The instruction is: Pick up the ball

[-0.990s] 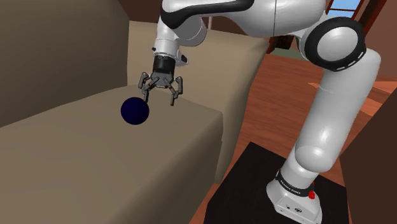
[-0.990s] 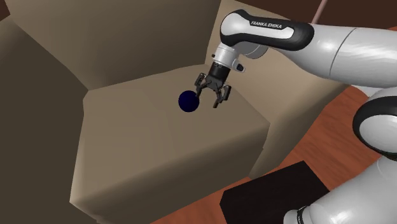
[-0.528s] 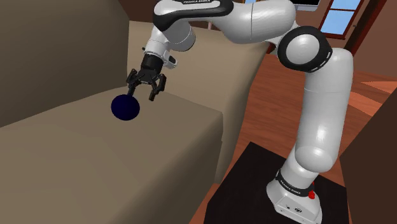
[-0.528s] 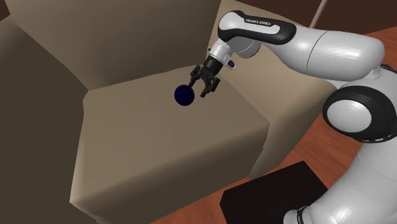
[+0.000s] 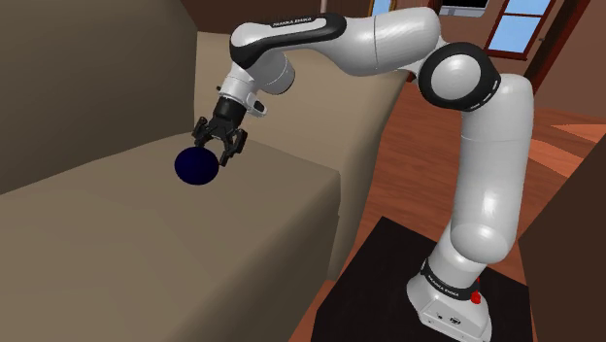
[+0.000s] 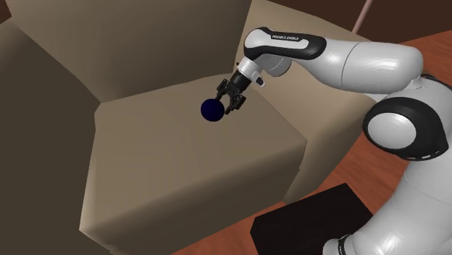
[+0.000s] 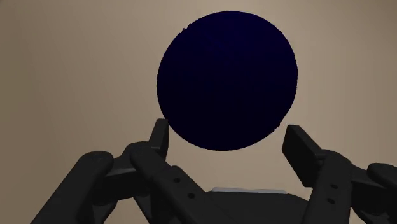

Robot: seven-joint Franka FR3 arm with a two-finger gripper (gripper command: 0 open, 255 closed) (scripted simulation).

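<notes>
A simulated white robot arm [image 5: 483,146] reached over a beige sofa with its black claw [image 5: 218,153] tilted down toward a dark blue ball [image 5: 197,166].

Over the last second the claw had swung across and dropped from a spot beside and above the ball until its tips bracketed it. The ball itself had shifted slightly on the cushion in that time, perhaps nudged. This suggested the approach was nearly finished and the grasp itself was not yet made.

In the wrist view the claw [image 7: 228,137] was spread wide, its two fingers standing apart and gripping nothing. The ball [image 7: 227,81] sat just ahead of the claw, centred between the two fingertips [image 7: 160,132], its widest part beyond them. One tip looked to be at the ball's edge, and the other stood just clear of it. From the second exterior view, the ball [image 6: 211,110] rested on the seat cushion [image 6: 188,163] just to the left of the tips of the claw [image 6: 227,104].

Counted: one ball, one arm, one claw with two fingers, one sofa, and one black stand [image 5: 384,291] well behind the claw at the arm's base.
</notes>
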